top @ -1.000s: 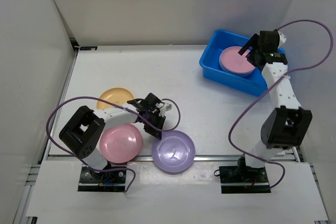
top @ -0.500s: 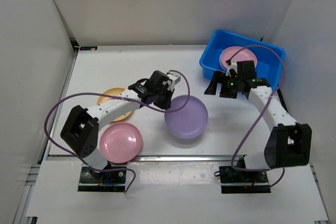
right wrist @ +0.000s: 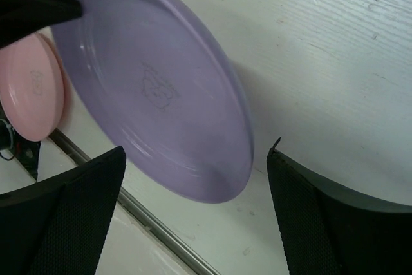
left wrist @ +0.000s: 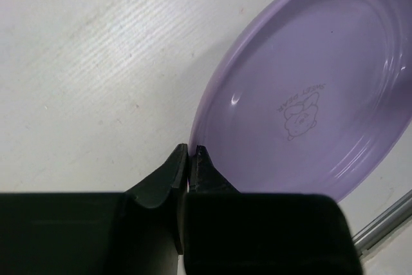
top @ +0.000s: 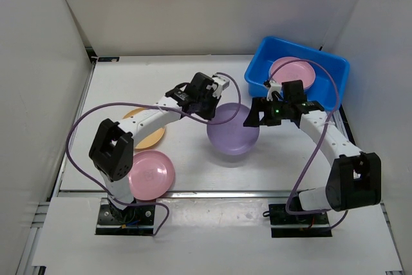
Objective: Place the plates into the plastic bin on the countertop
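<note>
My left gripper [top: 212,109] is shut on the rim of a purple plate [top: 232,129] and holds it above the countertop [top: 141,88] at mid-table; the wrist view shows the jaws pinching the plate's edge [left wrist: 192,149]. My right gripper [top: 256,115] is open, its fingers spread on either side of the plate's right edge [right wrist: 193,127], not touching it. The blue plastic bin [top: 261,69] stands at the back right with a pink plate [top: 293,72] in it. A pink plate [top: 149,175] and a yellow-orange plate [top: 147,132] lie at the front left.
White walls close in the left, back and right sides. A metal rail [top: 257,192] runs along the front edge, also in the right wrist view [right wrist: 161,236]. Purple cables loop off both arms over the table.
My left gripper has lifted the purple plate from the front edge and carried it right and back toward the bin. My right arm has left the bin and come to the plate's right edge.
</note>
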